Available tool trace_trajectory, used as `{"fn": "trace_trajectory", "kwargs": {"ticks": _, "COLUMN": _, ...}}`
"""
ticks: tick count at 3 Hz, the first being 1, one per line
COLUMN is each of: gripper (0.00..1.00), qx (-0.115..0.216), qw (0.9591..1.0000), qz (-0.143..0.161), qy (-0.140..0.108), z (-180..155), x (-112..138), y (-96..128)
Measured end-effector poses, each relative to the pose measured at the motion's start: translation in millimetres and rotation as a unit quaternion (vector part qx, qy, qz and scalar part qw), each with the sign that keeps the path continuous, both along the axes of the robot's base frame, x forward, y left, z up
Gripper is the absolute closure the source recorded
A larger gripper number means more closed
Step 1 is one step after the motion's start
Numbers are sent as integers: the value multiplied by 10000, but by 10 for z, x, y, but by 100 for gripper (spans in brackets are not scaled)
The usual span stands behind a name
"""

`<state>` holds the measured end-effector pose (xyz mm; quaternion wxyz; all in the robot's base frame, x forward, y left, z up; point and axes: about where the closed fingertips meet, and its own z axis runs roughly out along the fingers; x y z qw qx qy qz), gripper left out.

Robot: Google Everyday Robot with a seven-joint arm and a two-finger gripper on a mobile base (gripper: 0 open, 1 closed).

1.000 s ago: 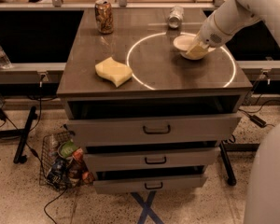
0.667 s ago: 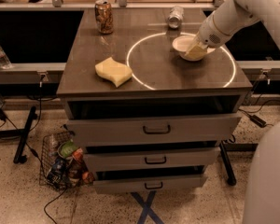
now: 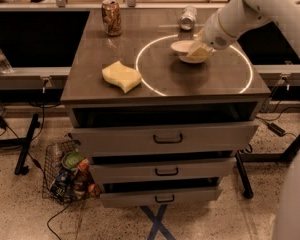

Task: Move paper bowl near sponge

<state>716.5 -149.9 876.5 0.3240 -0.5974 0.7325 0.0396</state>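
The white paper bowl (image 3: 184,48) is inside the white circle marked on the dark table top, at its far side. My gripper (image 3: 200,50), with pale yellow wedge fingers, reaches down from the upper right and is shut on the bowl's right rim. The bowl seems tilted and just off the surface. The pale yellow sponge (image 3: 121,76) with wavy edges lies on the table to the left of the circle, near the front edge, well apart from the bowl.
A tall can (image 3: 111,17) stands at the table's back left. A silver can (image 3: 188,18) lies on its side behind the bowl. Drawers (image 3: 167,139) stand partly open below the table. A wire basket (image 3: 67,176) of items sits on the floor at left.
My gripper and the paper bowl have moved a little to the left, toward the sponge. The sponge and cans have not moved.
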Motion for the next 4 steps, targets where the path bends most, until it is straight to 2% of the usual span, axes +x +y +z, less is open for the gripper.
{"fn": "trace_trajectory", "kwargs": {"ticks": 1, "gripper": 100, "qx": -24, "qw": 9977, "qz": 518, "qy": -427, "z": 125, "x": -63, "y": 242}}
{"fn": "trace_trajectory", "kwargs": {"ticks": 2, "gripper": 100, "qx": -49, "qw": 9892, "qz": 1268, "qy": -733, "z": 126, "x": -227, "y": 582}}
{"fn": "trace_trajectory", "kwargs": {"ticks": 3, "gripper": 100, "qx": -17, "qw": 9822, "qz": 1683, "qy": -840, "z": 94, "x": -350, "y": 775}}
{"fn": "trace_trajectory", "kwargs": {"ticks": 4, "gripper": 100, "qx": 106, "qw": 9743, "qz": 2091, "qy": -837, "z": 72, "x": -508, "y": 982}}
